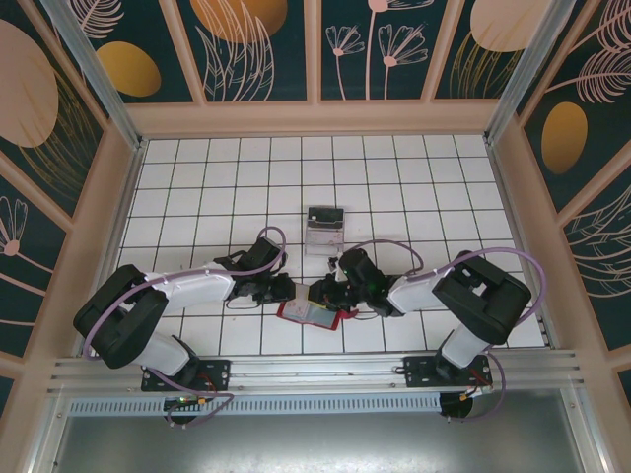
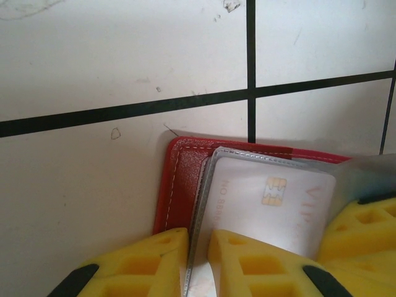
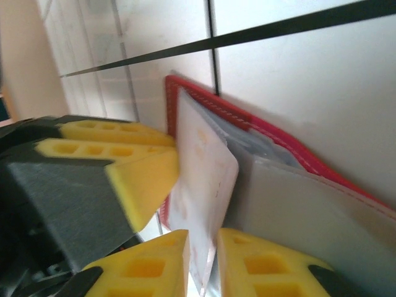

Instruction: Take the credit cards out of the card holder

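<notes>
1. Card holder [image 1: 340, 318]: red, lying open and flat on the tiled table [image 1: 217, 197], near middle, between the two arms. In the top view its long side runs roughly left to right, slightly skewed.
2. Credit card [image 2: 272, 204]: pale, with a gold chip, lying in a clear sleeve on the holder's left half. Its long axis runs across the holder's long edge.
3. Left gripper [image 2: 198, 238], just beyond the holder's left part in the top view [image 1: 281, 289]: yellow fingers [image 2: 142, 263] part open astride the thin edge of the clear sleeve, pinning the holder.
4. Right gripper [image 3: 203, 238], just beyond the holder's middle in the top view [image 1: 323, 294]: fingers [image 3: 260, 266] drawn in to a narrow slit, around the card's edge, not yet nipping it. One of its fingers lies beside the card's right side in the left wrist view.
5. Governing relation (judgement): the card lies crosswise between the grippers, so withdrawal should run rightward across its long axis, away from the anchoring left gripper. The right arm has its fingers around the card's edge, not yet holding it, and is placed to pull.
6. Clear plastic box [image 1: 323, 229]: farther back, well apart from the holder.
</notes>
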Robot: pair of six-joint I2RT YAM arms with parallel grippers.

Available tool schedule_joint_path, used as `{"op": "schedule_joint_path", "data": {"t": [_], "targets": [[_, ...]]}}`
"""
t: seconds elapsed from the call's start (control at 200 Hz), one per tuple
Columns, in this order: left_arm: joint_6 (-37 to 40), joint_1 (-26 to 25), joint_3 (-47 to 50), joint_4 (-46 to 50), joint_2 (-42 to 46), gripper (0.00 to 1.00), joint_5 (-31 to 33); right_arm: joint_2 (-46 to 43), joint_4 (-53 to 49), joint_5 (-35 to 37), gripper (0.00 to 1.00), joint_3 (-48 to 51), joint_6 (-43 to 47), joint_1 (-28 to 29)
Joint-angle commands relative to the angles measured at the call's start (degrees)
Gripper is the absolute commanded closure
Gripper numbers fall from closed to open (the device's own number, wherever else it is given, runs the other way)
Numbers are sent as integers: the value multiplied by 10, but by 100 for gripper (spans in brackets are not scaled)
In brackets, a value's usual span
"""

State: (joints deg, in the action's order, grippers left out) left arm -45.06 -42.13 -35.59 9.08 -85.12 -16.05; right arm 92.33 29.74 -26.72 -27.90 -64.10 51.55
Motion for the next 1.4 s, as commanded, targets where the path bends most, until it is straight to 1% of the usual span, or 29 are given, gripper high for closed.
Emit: {"op": "schedule_joint_path", "data": {"t": [0.0, 0.135, 0.26, 0.525, 0.651, 0.811, 0.956, 1.076, 1.206, 1.396], "targets": [[8, -7, 14, 21, -24, 78, -10, 13, -63, 26, 77, -57, 52, 20], [9, -7, 13, 22, -25, 79, -10, 13, -72, 28, 73, -53, 45, 21], [9, -8, 12, 23, -26, 79, -10, 15, -114, 40, 69, -65, 41, 21], [7, -7, 11, 23, -28, 78, -11, 12, -143, 48, 64, -72, 18, 20], [-15, -7, 30, 7, -14, 79, -14, 3, -148, 58, 62, -66, 5, 22], [-58, -11, 67, -44, 7, 79, -42, 1, -180, 70, 62, -89, 17, 21], [-90, -20, 99, -67, 33, 81, -45, -18, -220, 99, 62, -99, 30, 21], [-112, -31, 110, -82, 42, 82, -43, -23, -230, 94, 62, -102, 40, 17], [-128, -41, 115, -98, 45, 82, -42, -32, -221, 82, 62, -99, 44, 16], [-127, -45, 116, -99, 24, 84, -33, -62, -254, 89, 62, -101, 64, 8]]}}
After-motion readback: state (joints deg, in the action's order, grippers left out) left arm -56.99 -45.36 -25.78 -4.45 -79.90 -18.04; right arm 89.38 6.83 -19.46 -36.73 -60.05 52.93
